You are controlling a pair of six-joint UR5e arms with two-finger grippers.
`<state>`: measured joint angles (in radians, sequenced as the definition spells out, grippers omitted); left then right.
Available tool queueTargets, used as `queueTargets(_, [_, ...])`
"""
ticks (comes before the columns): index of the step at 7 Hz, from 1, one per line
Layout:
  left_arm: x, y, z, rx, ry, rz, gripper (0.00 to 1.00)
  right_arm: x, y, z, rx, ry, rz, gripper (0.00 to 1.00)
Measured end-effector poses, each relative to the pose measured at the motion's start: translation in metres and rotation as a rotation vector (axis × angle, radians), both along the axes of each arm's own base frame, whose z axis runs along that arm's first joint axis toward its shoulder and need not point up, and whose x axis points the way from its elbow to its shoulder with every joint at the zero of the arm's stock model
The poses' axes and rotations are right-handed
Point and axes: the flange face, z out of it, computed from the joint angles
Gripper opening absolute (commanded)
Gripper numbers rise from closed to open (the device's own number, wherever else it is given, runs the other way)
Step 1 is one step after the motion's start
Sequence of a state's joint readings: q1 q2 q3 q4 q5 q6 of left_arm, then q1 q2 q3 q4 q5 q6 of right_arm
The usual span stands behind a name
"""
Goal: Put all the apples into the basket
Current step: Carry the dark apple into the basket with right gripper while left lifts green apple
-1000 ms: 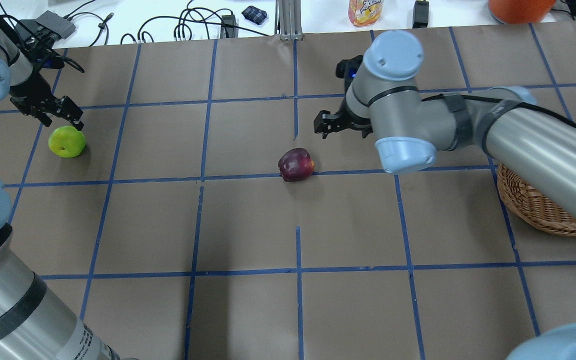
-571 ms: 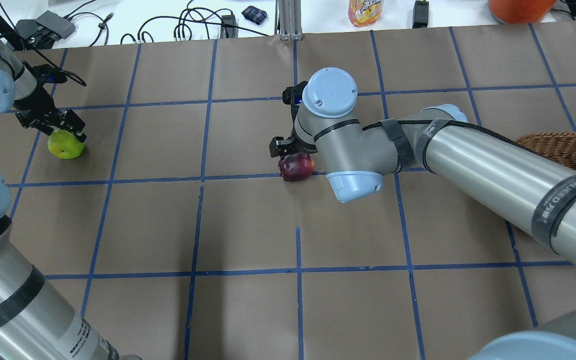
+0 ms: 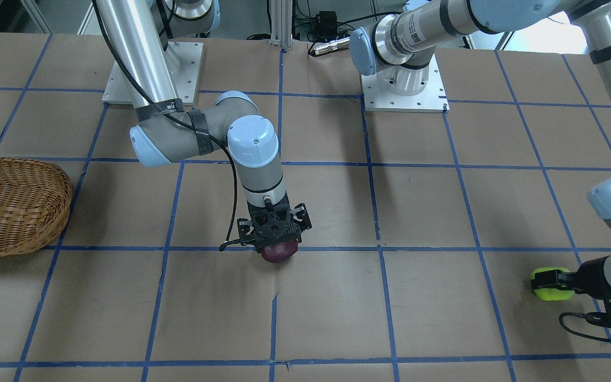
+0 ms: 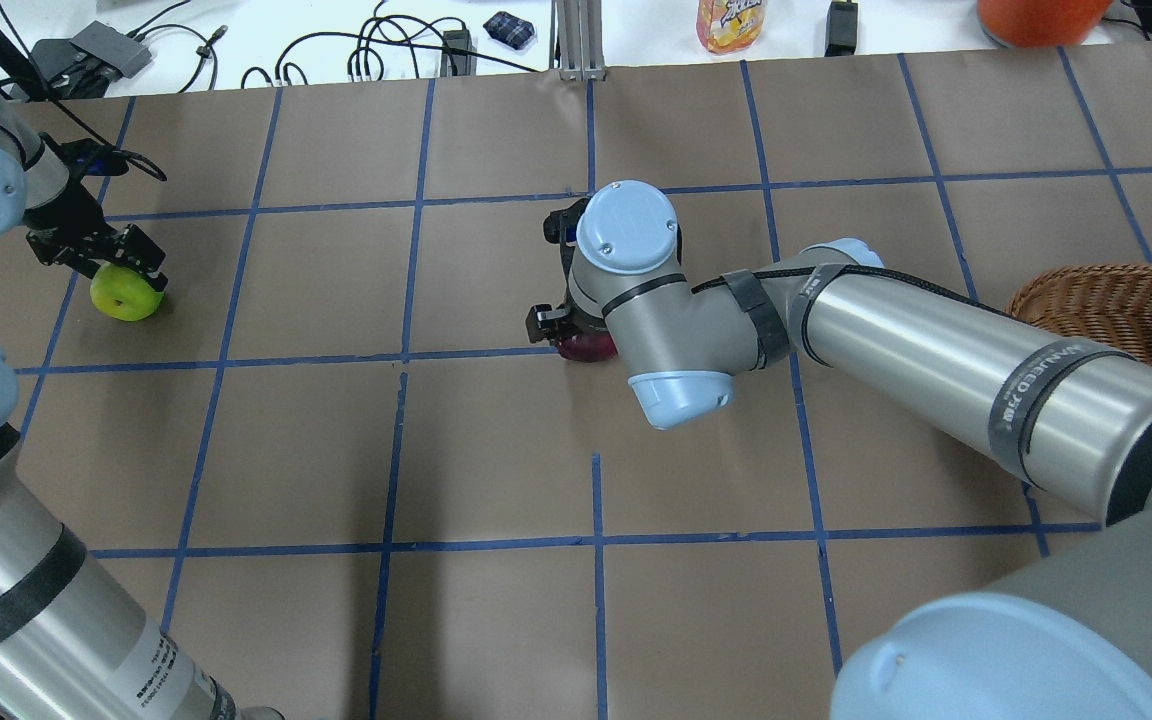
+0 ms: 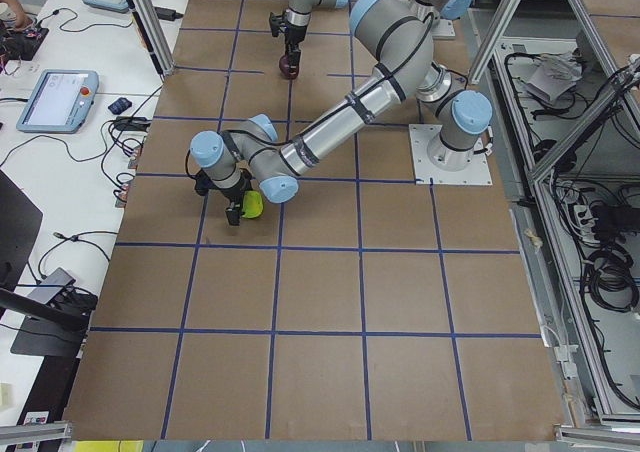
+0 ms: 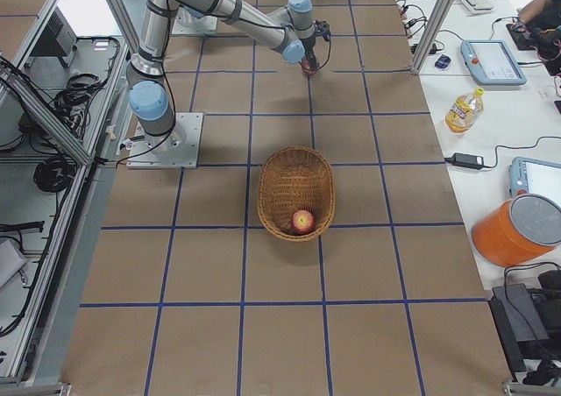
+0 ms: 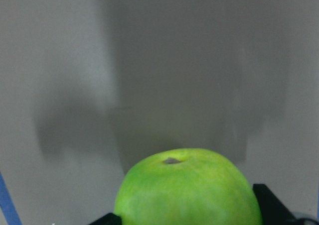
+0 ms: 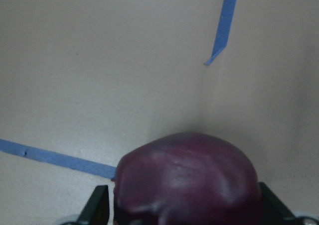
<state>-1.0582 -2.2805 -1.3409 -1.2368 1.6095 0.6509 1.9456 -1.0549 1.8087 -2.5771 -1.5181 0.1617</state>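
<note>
Overhead exterior: right claw (image 4: 576, 335) straddles the maroon apple (image 4: 588, 347) mid-worktop (image 4: 496, 450), left claw (image 4: 101, 262) straddles the green apple (image 4: 123, 294); can't tell if either's clamped. Red apple (image 6: 302, 220) already sits in the basket (image 6: 272, 186).

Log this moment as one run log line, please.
left gripper: around bright green apple | right gripper: around dark maroon apple | red-yellow apple: in woven wicker basket

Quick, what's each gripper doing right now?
Left gripper: around the green apple; grip not confirmed.
Right gripper: around the maroon apple; grip not confirmed.
</note>
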Motion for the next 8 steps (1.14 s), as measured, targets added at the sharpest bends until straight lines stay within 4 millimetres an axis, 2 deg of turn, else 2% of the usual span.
queueTargets(1, [0.0,0.002,-0.002,0.005,0.003,0.001,1.0,0.0,0.0,-0.004,-0.005,0.011,0.0,0.63])
queueTargets(2, [0.0,0.003,-0.005,0.01,0.003,0.004,1.0,-0.002,-0.003,-0.002,-0.018,0.03,-0.003,0.6])
queueTargets(3, [0.0,0.003,-0.006,0.013,0.004,0.007,1.0,-0.009,-0.008,0.012,-0.043,0.04,-0.012,0.6])
queueTargets(4, [0.002,0.002,-0.003,0.009,0.0,0.007,1.0,-0.031,-0.018,0.037,-0.065,0.041,-0.049,0.61])
queueTargets(5, [0.004,0.0,0.004,-0.001,-0.012,0.006,1.0,-0.078,-0.031,0.068,-0.064,0.047,-0.128,0.61])
queueTargets(6, [0.005,-0.001,0.009,-0.006,-0.025,0.004,1.0,-0.15,-0.043,0.095,-0.034,0.065,-0.247,0.61])
queueTargets(7, [0.006,-0.001,0.009,-0.004,-0.029,0.002,1.0,-0.236,-0.048,0.113,0.011,0.095,-0.356,0.61])
queueTargets(8, [0.006,0.0,0.004,0.005,-0.024,-0.001,1.0,-0.322,-0.047,0.123,0.047,0.13,-0.393,0.61])
